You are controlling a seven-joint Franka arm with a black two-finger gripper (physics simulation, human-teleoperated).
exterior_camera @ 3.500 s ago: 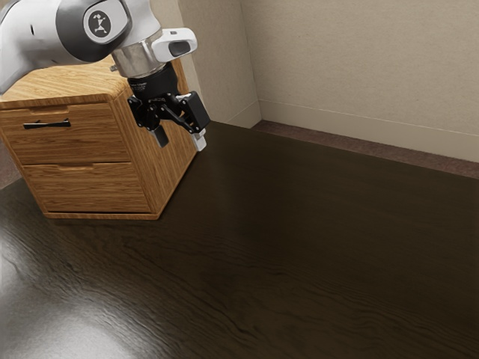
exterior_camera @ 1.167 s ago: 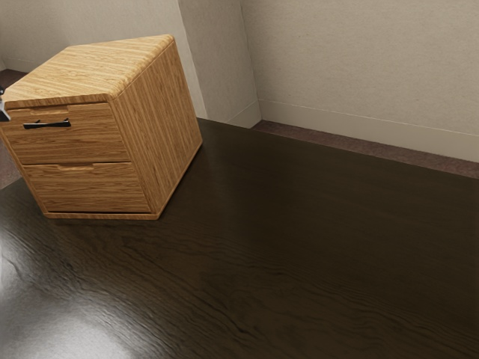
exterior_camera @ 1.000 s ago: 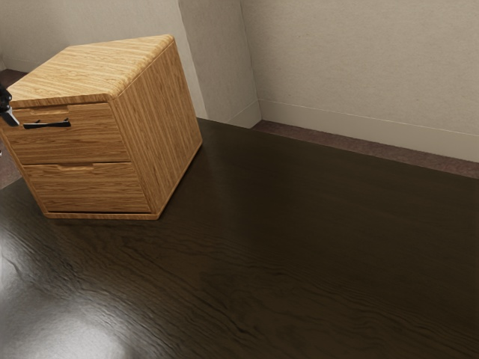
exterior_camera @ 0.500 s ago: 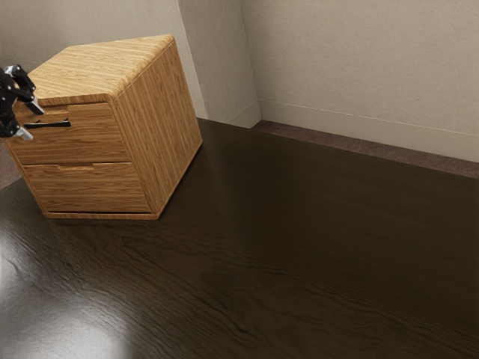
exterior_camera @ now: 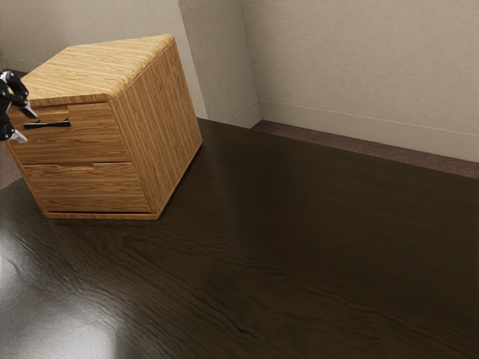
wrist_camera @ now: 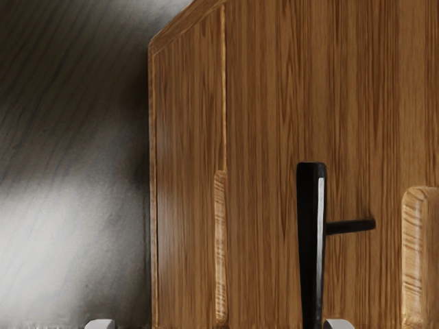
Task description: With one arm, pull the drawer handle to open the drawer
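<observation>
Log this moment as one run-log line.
phase: pre-grasp | gripper: open | handle: between jaws, not clamped | top drawer: shut

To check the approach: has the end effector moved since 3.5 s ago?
Yes. The end effector moved toward the exterior view's left, from near the back edge of the cabinet's right side to the drawer handle.
</observation>
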